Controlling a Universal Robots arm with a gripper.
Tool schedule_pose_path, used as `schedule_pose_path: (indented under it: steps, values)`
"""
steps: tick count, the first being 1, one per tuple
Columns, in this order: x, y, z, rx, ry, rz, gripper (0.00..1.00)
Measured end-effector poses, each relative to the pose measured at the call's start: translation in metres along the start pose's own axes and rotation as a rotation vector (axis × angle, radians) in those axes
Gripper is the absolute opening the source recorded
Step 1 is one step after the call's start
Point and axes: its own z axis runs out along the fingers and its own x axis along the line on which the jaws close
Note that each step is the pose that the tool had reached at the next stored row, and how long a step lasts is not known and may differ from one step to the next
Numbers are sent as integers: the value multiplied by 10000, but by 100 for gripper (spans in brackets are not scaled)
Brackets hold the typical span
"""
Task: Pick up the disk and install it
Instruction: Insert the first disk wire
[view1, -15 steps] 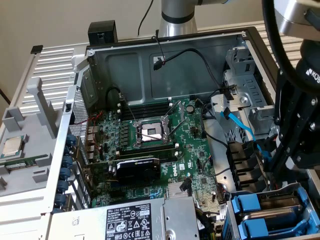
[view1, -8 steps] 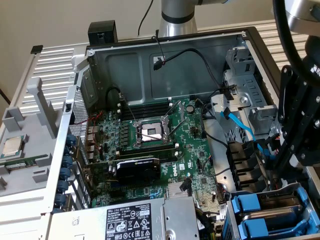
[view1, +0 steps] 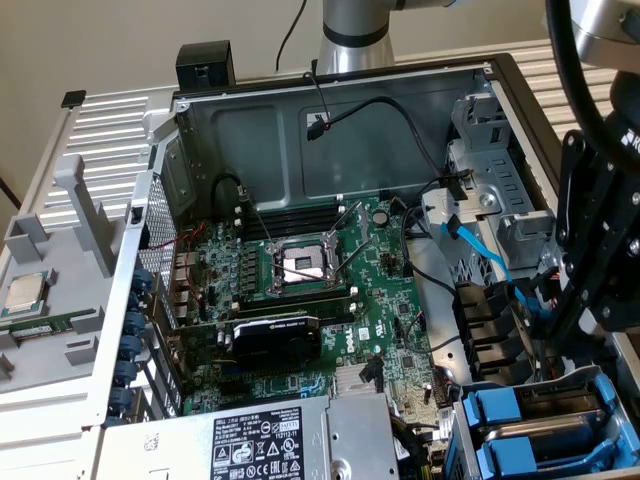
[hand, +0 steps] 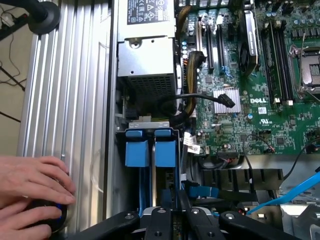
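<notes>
Exterior view: black gripper (view1: 562, 318) hanging at the exterior view's right of the open computer case (view1: 330, 90), just above the drive bay (view1: 610, 385); disk (view1: 495, 410) seated there in its blue frame, beside a second blue carrier (view1: 510, 458). Wrist view: gripper (hand: 176, 212) jaws nearly together, gripping nothing visible; disk (hand: 165, 147) standing in the bay just beyond.

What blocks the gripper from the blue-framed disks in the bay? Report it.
Nothing visible does. The gripper hangs right above the two blue-framed disks in the drive bay. A blue cable runs beside the bay, and a person's hands rest outside the case, both clear of that path.
</notes>
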Motion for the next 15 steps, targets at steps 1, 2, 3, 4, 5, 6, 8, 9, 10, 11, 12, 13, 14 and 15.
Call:
schedule_pose_path:
  steps: [1,2,3,4,5,6,8,9,10,11,12,13,14,15]
  values:
    - [2,0,1,-2,-10,12,16]
    - [4,-1,5,-3,-17,19,16]
    - [8,-1,5,-3,-16,22,16]
    - [12,-1,7,-4,-18,26,16]
    - [18,-2,9,-10,-19,29,16]
    - [22,-3,12,-19,-21,34,16]
    - [29,-5,19,-28,-25,56,16]
    - [30,-6,22,-32,-28,65,16]
    - [36,-6,23,-40,-26,71,16]
    - [41,-7,25,-50,-27,73,16]
    - [47,-10,27,-62,-27,75,16]
    - [53,-12,32,-68,-29,81,16]
    - [55,-13,38,-68,-30,85,16]
    - [57,-15,45,-70,-32,91,16]
